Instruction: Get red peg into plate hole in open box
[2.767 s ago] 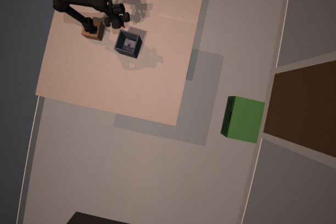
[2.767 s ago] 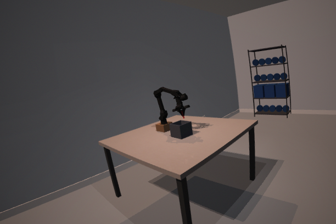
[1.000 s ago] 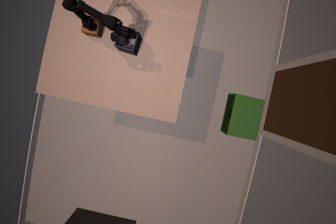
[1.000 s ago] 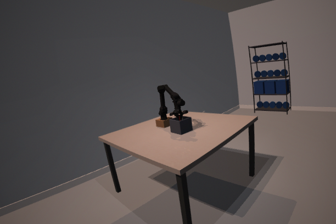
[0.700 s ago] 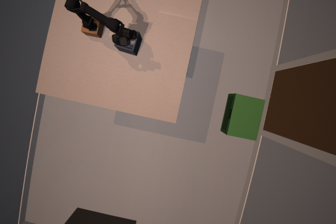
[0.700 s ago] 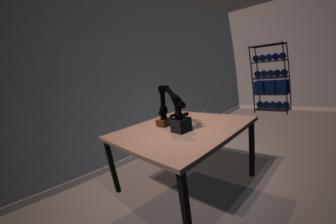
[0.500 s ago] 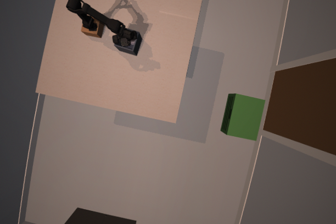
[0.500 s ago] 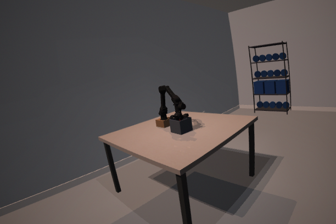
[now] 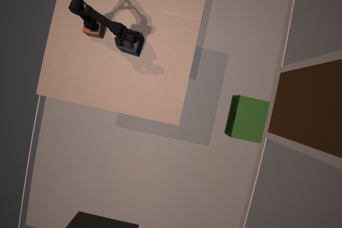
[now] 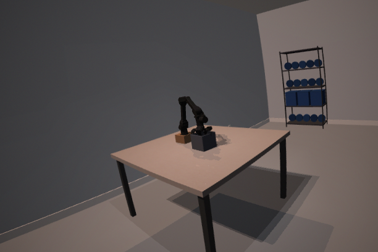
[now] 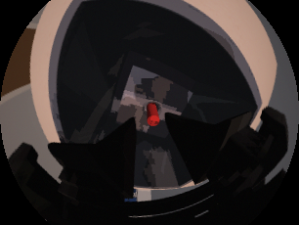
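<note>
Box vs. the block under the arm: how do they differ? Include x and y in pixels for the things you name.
Colour: the box (image 9: 141, 48) (image 10: 203, 142) is dark grey-blue; the block (image 9: 94, 33) (image 10: 183, 138) is orange-brown.
Size: the box is larger and taller than the block.
Role: the box is open-topped, with the gripper (image 11: 149, 118) reaching in from above; the block sits under the arm's foot.
Shared: both are boxy and rest on the same table (image 9: 112, 88) (image 10: 173, 165).

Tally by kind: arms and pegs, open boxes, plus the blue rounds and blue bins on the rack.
Arm: 1
Peg: 1
Open box: 1
Blue rounds: 15
Blue bins: 3
Total: 21
</note>
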Action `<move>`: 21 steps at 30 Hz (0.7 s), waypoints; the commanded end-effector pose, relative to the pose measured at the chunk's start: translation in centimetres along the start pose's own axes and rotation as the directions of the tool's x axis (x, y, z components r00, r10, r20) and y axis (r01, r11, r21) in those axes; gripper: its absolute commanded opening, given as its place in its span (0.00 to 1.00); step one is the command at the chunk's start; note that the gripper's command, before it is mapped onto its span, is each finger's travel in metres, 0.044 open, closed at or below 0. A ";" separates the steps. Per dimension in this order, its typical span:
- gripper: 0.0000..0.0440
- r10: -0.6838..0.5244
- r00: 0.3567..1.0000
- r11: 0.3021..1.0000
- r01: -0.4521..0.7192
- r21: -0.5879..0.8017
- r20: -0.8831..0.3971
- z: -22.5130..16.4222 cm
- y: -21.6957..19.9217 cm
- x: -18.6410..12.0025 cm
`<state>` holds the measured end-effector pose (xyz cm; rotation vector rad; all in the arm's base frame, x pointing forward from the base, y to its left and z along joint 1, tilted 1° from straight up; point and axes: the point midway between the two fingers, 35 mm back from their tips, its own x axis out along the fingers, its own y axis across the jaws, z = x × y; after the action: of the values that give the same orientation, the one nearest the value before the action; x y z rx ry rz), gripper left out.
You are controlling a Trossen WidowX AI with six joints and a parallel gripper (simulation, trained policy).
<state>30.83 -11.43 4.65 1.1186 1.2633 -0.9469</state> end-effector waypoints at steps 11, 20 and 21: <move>0.46 0.118 0.989 0.993 -0.116 0.027 -0.090 1.2 1.6 -3.2; 0.50 0.209 0.972 0.978 -0.206 0.035 -0.104 2.4 2.8 -5.8; 0.51 0.219 0.970 0.976 -0.216 0.035 -0.104 2.6 2.9 -6.1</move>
<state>33.09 -13.23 9.80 1.3012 1.2153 -0.7780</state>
